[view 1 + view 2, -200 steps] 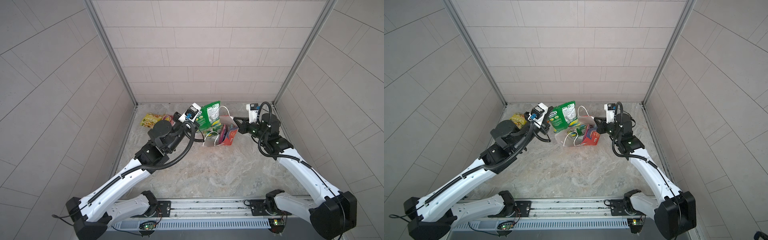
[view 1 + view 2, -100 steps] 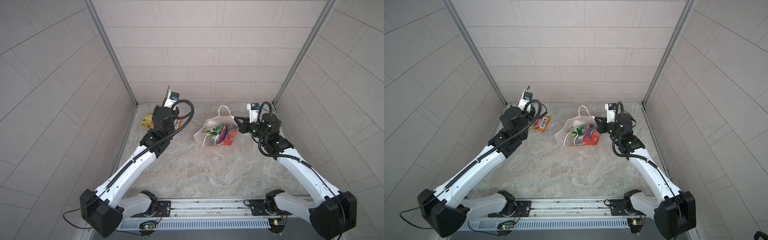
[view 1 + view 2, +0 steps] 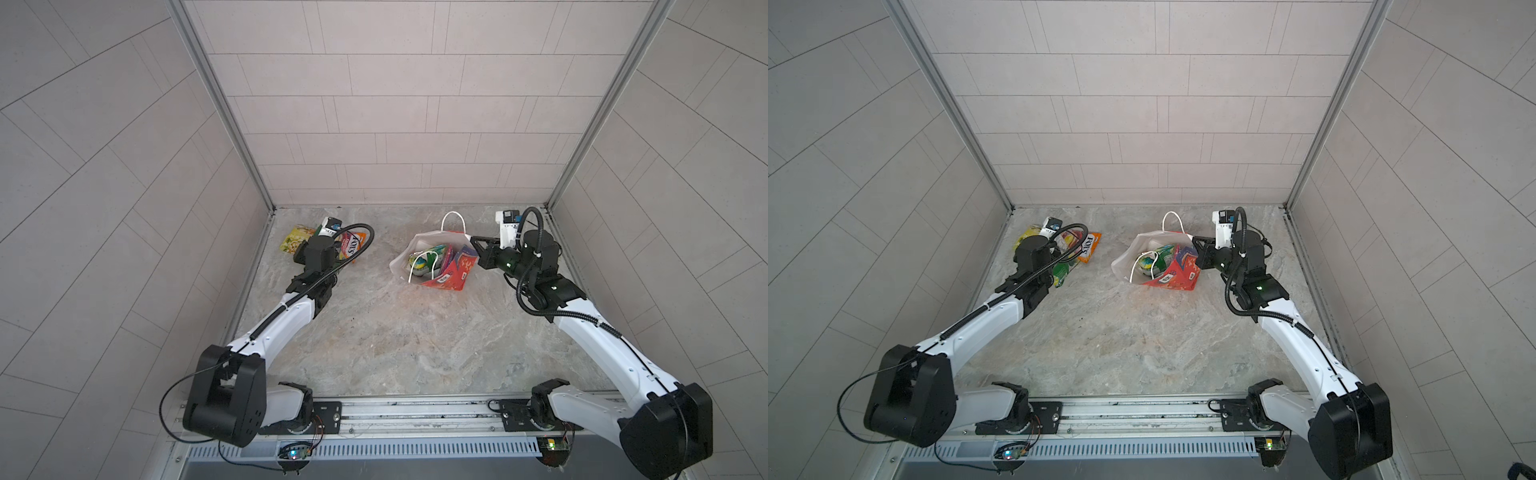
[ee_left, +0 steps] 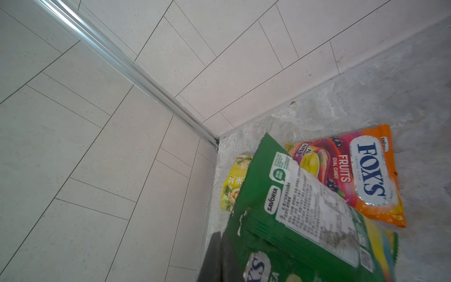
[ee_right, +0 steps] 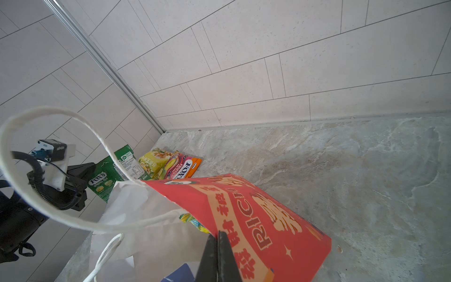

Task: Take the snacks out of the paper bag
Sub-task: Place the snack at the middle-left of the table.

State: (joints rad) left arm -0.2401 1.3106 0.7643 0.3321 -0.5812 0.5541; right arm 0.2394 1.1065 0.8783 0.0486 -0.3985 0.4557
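The red paper bag (image 3: 451,277) (image 3: 1177,276) leans open at the far middle of the table, and several snacks (image 3: 432,255) (image 3: 1163,257) show inside it. My right gripper (image 5: 217,256) (image 3: 473,242) is shut on the bag's red rim. In the far left corner my left gripper (image 4: 219,258) (image 5: 85,175) is shut on a green FOX'S packet (image 4: 292,219) (image 5: 105,178) (image 3: 1062,271). It hangs over a pink-orange FOX'S packet (image 3: 353,245) (image 4: 366,175) and a yellow packet (image 3: 295,243) (image 4: 231,190), both lying on the table. In both top views the left wrist hides its jaws.
The left wall and back wall meet at a metal post (image 4: 146,80) right by the left gripper. A white cord handle (image 5: 48,117) loops up from the bag, close to the right wrist camera. Bare marble table (image 3: 395,332) lies between the arms.
The left arm has swung from above the bag to the far left corner, carrying the green packet. The right gripper and the bag have stayed put.
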